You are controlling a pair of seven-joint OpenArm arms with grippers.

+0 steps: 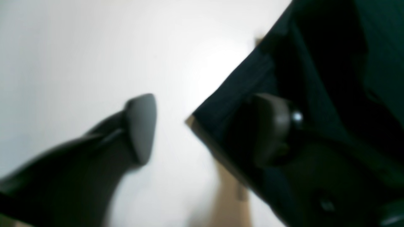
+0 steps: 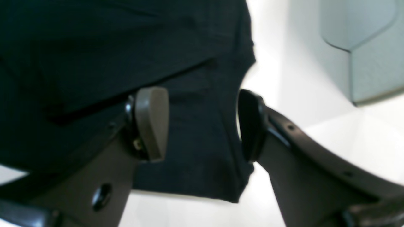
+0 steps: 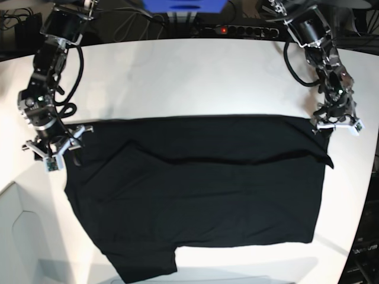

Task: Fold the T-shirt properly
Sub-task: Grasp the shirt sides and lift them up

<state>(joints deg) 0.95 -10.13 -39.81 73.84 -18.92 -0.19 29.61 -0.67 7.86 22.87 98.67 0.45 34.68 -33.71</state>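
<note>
The black T-shirt lies spread on the white table, its upper part folded down into a straight top edge. My left gripper hovers at the shirt's top right corner. In the left wrist view that gripper is open, one finger over the T-shirt and the other over bare table. My right gripper is at the top left corner. The right wrist view shows this gripper open, with a flap of the T-shirt lying in the gap between its fingers.
A power strip, cables and a blue box sit beyond the table's far edge. The table top lies beneath both grippers. A grey panel shows beyond the right gripper.
</note>
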